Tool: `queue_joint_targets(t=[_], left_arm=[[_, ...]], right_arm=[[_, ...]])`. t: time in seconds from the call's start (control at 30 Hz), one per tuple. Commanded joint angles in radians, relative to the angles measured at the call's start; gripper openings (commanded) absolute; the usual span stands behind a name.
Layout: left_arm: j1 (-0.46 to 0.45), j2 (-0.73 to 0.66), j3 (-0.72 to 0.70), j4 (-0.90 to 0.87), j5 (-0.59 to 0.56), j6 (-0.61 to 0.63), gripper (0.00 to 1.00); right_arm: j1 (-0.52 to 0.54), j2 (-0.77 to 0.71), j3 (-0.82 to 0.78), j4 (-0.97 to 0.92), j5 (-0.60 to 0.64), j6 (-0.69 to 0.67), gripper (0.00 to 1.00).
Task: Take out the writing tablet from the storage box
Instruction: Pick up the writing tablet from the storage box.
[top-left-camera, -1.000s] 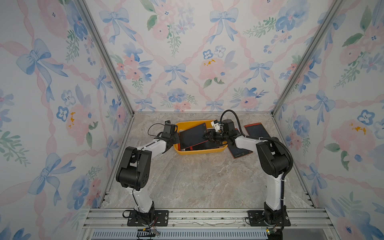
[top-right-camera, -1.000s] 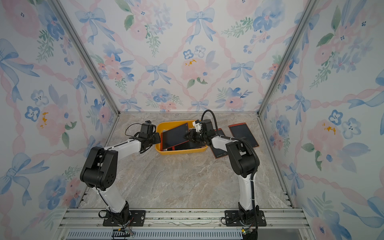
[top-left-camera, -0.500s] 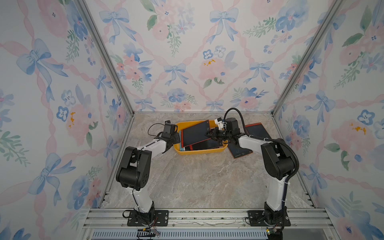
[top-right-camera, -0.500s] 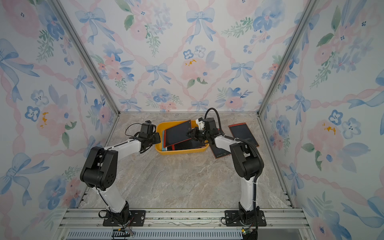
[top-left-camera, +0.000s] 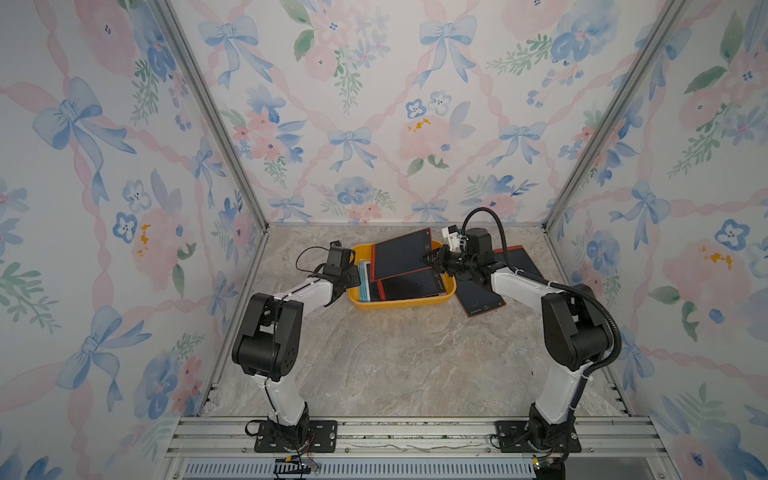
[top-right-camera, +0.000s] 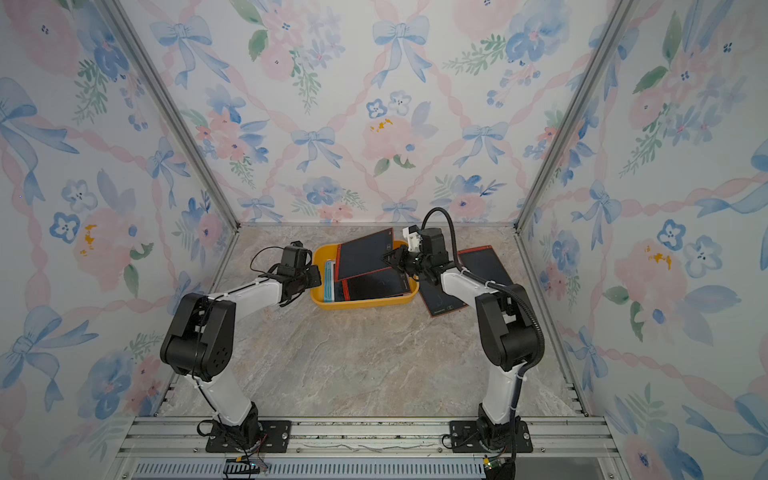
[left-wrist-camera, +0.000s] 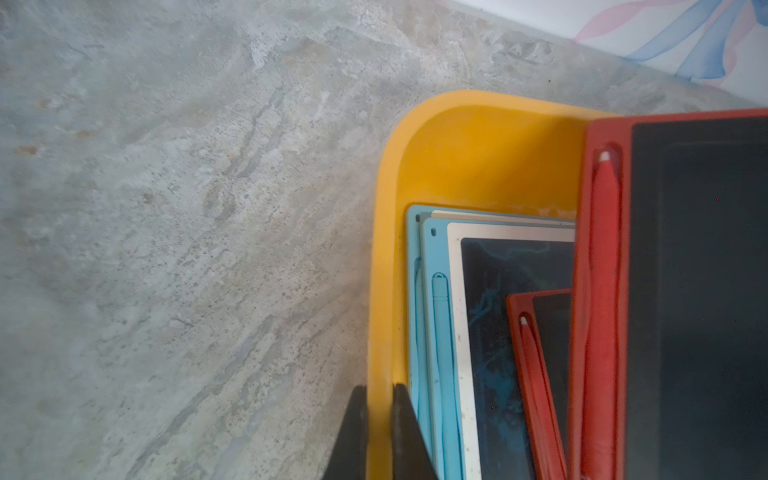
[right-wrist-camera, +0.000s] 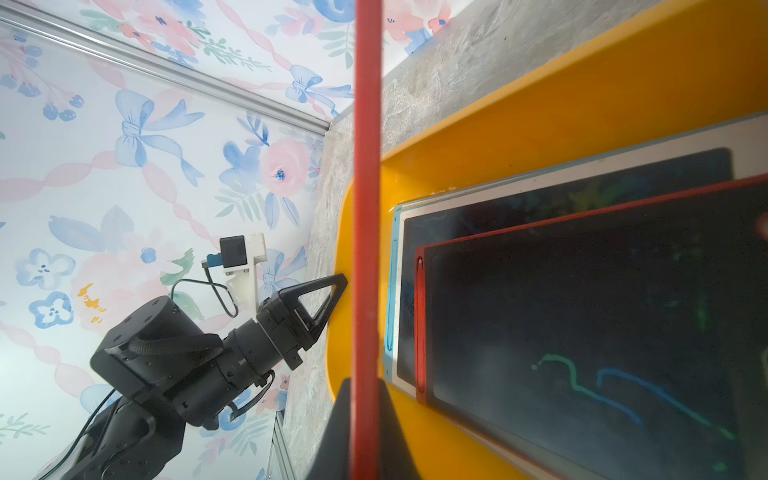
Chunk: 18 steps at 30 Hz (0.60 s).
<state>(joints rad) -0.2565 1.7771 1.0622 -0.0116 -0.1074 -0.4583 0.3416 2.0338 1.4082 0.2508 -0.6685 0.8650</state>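
Our right claw (top-left-camera: 432, 256) is clenched on the edge of a red writing tablet (top-left-camera: 401, 255). The right wrist view shows that red frame edge-on, pinched between the two jaws. Our left claw (left-wrist-camera: 379, 415) is clenched as well, on the side rim of the storage box (top-left-camera: 399, 305), with one finger outside the yellow wall and one inside.

The gripped tablet hangs tilted over the back part of the box and overlaps the back rim in both top views. We cannot tell whether its lower end touches the stack beneath. Under it, a second red tablet (top-left-camera: 409, 286) and a blue tablet (top-left-camera: 364, 282) lie flat inside the box. On the surface (top-left-camera: 395, 365), to the right of the box, lie a near loose tablet (top-left-camera: 478, 297) just beside the box wall and a far loose tablet (top-left-camera: 515, 259), partly hidden by our right arm.

We judge that the lift-out is in hand: the tablet is raised but not yet clear of the box. The next move calls for us to carry it up and over the right-hand rim, then lower it onto a bare patch of surface. Our left claw should hold the box down meanwhile so it does not drag along. Since the grip is on a thin edge, the tablet may pivot, so we should move slowly.
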Motion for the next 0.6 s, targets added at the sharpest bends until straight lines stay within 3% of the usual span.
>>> queue_joint_targets(t=[0.0,0.33,0.57], left_arm=[[-0.020,0.013,0.006,-0.065,0.053,-0.008,0.00],[-0.020,0.013,0.010,-0.065,0.056,-0.008,0.00],[-0.018,0.012,0.015,-0.064,0.059,-0.009,0.00]], right_arm=[[-0.024,-0.041,-0.024,0.023,0.003,0.012,0.04],[-0.091,-0.148,-0.080,0.009,-0.010,0.066,0.04],[-0.194,-0.320,-0.179,-0.054,-0.061,0.085,0.04]])
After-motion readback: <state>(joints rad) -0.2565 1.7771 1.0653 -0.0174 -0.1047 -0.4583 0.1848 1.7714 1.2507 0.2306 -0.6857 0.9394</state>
